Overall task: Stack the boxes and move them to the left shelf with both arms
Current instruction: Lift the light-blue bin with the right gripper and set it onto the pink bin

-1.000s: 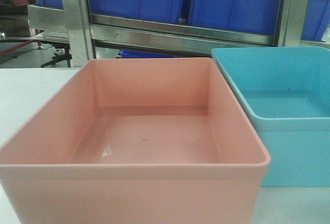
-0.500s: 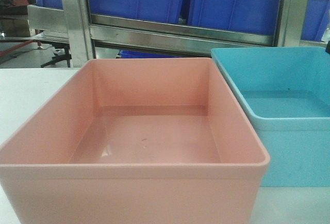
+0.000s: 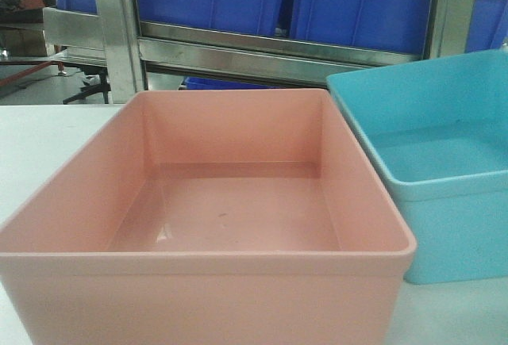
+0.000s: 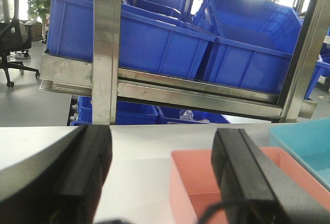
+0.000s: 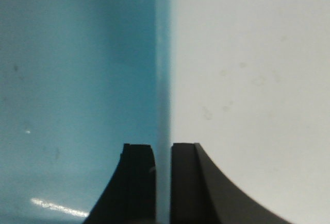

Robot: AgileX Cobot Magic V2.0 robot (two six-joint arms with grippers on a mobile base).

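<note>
Spanning the background, the steel shelf (image 3: 270, 55) shows its flat front bar beneath large dark blue bins (image 3: 357, 8). The white counter (image 3: 48, 139) in front of it carries both boxes. The pink box (image 3: 198, 297) sits flat and nearest the front camera, empty, and has not moved in the last second. The blue box (image 3: 452, 234) stands just beside it on the right, also empty.

Half a second ago the blue box's rim ran level. It now slopes upward to the right, so the box has tipped up on that side. The right gripper (image 5: 162, 149) accounts for this: its jaws are clenched on the blue box's side wall, one finger inside and one outside. The left gripper (image 4: 162, 147) hovers high over the counter beside the pink box, jaws spread wide and holding nothing.

The tilt suggests the lift for stacking has begun, probably blue into pink. Raised by one wall only, the box may swing or slip. Carrying the boxes to the shelf is not yet begun.
</note>
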